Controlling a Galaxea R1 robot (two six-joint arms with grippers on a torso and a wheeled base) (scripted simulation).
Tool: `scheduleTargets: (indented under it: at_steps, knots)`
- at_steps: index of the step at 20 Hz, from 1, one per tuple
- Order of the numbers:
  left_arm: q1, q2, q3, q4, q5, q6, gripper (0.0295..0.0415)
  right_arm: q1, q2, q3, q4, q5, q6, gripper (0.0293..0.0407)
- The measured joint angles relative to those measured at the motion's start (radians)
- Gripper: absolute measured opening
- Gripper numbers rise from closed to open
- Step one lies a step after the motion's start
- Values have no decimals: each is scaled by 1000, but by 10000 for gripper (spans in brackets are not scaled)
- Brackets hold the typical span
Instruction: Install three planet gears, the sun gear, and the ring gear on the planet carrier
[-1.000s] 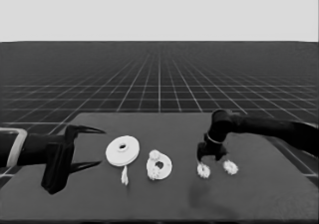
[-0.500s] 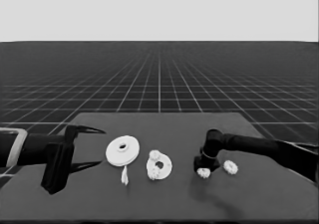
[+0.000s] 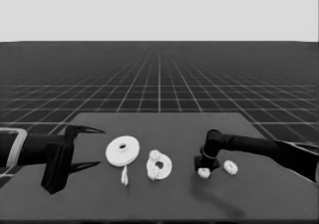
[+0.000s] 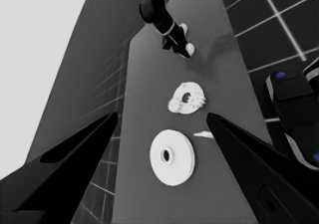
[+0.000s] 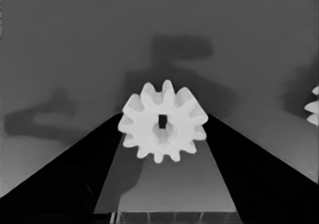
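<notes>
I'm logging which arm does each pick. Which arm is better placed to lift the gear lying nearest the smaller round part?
Right. The right hand is down at that gear, a finger on either side. The left hand waits over the table's left end, beyond the larger round part.

Black forearms, pale grey behind; long pointed black fingers (image 4: 75, 169).

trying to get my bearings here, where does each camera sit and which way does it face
Head view: above the table's near side, looking across it to the horizon; left gripper waits left, right gripper is down at a gear.
Left wrist view: on the waiting left arm, looking along the table.
Right wrist view: looking down between its fingers at that gear.
All three show it.
</notes>
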Motion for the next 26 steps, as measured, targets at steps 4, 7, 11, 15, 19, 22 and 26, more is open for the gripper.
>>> scheduleTargets:
  at_steps: [4,7,11,15,19,22,26]
  knots:
    - [0,0,0,0,0,0,385,128,-42,111,114,-73,48,312]
    - [0,0,0,0,0,0,385,196,-50,133,174,-96,58,312]
    - [0,0,0,0,0,0,385,210,-51,136,188,-101,59,312]
    - [0,0,0,0,0,0,385,223,329,-89,193,-133,216,313]
    - [0,0,0,0,0,0,385,224,429,-200,196,-130,200,313]
    - [0,0,0,0,0,0,385,224,439,-214,196,-130,197,313]
    - [0,0,0,0,0,0,385,85,464,-302,66,-84,145,313]
